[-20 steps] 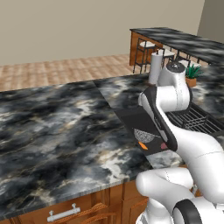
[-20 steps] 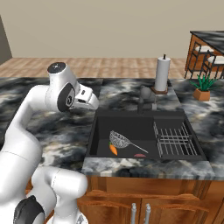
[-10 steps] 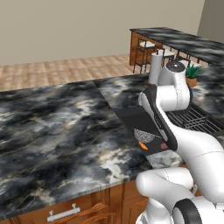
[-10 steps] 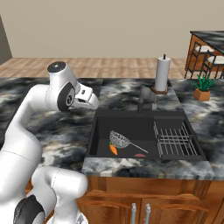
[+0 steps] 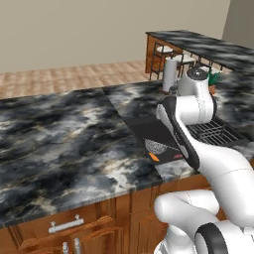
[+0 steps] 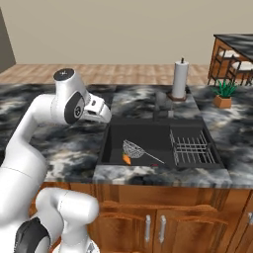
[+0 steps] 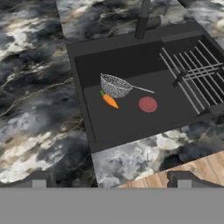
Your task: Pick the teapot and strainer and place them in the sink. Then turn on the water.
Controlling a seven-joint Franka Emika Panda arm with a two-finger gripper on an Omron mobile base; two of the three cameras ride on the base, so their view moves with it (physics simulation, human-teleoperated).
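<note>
The strainer (image 7: 116, 85), a silver mesh bowl with a thin handle, lies on the floor of the black sink (image 7: 83, 52), toward its left side. It also appears as the strainer (image 6: 132, 148) and the strainer (image 5: 158, 146) in the two base views. My gripper (image 7: 111, 180) hovers above the counter at the sink's near left and looks down into the basin. It is open and holds nothing. The teapot is out of view. No water runs from the grey faucet (image 7: 142, 19).
An orange carrot (image 7: 110, 100) lies against the strainer, and a reddish disc (image 7: 148, 104) sits on the basin floor. A wire rack (image 7: 192, 74) fills the sink's right part. A paper towel roll (image 6: 180, 79) and a potted plant (image 6: 225, 94) stand behind.
</note>
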